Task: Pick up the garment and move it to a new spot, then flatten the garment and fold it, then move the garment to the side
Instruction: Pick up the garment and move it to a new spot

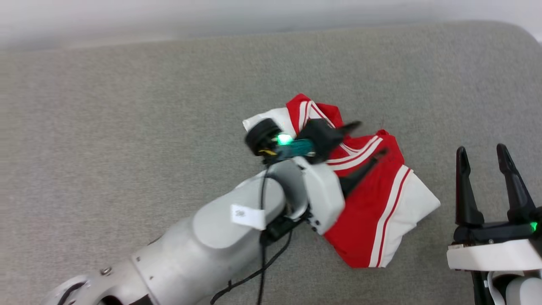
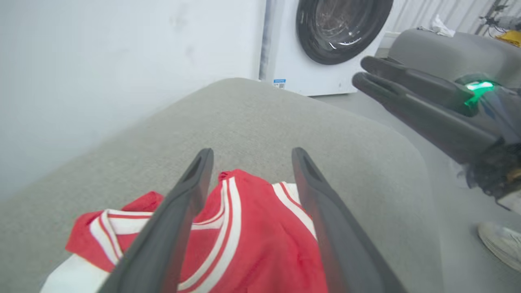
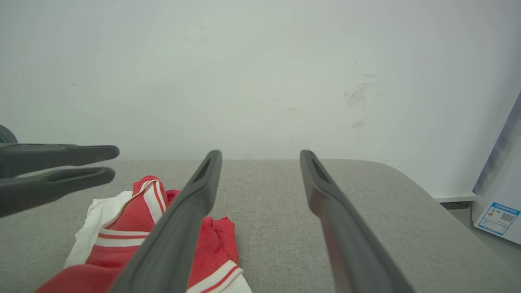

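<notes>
The garment lies crumpled on the grey cushioned surface, red with white sleeves and striped trim; its letters and number are hidden in the folds. My left gripper reaches in from the lower left and hovers open well above the bundle. In the left wrist view the left gripper has its fingers to either side of the garment, with nothing held. My right gripper stands open at the lower right, beside the cloth and apart from it. In the right wrist view the right gripper points past the garment.
A white washing machine stands beyond the cushion's far end, next to a pale wall. Another grey seat is behind it. A white shoe rests on the floor at the right. Bare cushion extends to the left of the garment.
</notes>
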Controlling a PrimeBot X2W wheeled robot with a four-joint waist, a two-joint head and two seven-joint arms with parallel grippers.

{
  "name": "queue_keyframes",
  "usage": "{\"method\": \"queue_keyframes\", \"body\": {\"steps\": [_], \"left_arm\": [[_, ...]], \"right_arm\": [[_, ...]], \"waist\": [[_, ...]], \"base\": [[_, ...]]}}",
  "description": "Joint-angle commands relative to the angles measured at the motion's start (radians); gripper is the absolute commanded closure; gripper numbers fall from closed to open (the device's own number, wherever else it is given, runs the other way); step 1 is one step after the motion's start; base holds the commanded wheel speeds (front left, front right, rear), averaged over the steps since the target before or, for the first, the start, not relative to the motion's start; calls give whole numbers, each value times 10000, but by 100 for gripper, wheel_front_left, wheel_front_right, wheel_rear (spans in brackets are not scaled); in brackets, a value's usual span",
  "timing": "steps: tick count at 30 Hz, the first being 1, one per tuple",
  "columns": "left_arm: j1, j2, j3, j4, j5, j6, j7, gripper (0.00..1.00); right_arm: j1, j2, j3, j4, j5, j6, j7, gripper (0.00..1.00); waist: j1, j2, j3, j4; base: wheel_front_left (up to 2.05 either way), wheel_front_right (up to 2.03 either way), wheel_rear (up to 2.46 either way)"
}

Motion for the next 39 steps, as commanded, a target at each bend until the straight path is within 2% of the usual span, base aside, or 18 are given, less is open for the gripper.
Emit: {"method": "queue_keyframes", "body": {"steps": [1,4,8,12,13,16,19,24,30,34,39], "left_arm": [[384,210,210,88,3,262,-471,0],[688,676,647,214,288,1038,-1134,0],[1427,1242,1453,1,495,1925,-1454,0],[2392,1767,2805,-883,1057,2761,-1506,0],[2392,1767,2805,-883,1057,2761,-1506,0],[3379,2059,3847,-1642,1773,3296,-1499,0],[4388,2216,4865,-2313,2390,3635,-1501,0],[6111,2140,6463,-3244,3430,3967,-1494,0],[7849,1683,8014,-3928,4451,3916,-1495,0],[8747,1252,8799,-4139,5020,3743,-1495,0],[9472,709,9480,-4197,5629,3256,-1496,0]], "right_arm": [[163,18,-63,59,-24,-7,-23,0],[376,17,-106,152,-36,-7,-24,0],[602,18,-163,250,-43,-7,-24,0],[770,18,-205,335,-62,-7,-23,0],[770,18,-205,335,-62,-7,-23,0],[845,18,-215,395,-74,-7,-23,0],[942,18,-243,459,-61,-7,-24,0],[1110,17,-294,570,47,-7,-24,0],[1312,18,-249,749,107,-7,-22,0],[1443,17,-216,848,168,-7,-24,0],[1606,18,-187,986,303,-7,-22,0]], "waist": [[0,-1,-398,284],[0,-1,-663,445],[0,-1,-941,657],[0,-1,-1158,850],[0,-1,-1158,850],[0,-1,-1318,975],[0,-1,-1468,1076],[0,-1,-1722,1230],[0,-1,-2022,1358],[0,-1,-2190,1441],[0,-1,-2345,1519]], "base": [[0,0,0],[0,0,0],[0,0,0],[0,0,0],[0,0,0],[0,0,0],[0,0,0],[0,0,0],[0,0,0],[0,0,0],[0,0,0]]}}
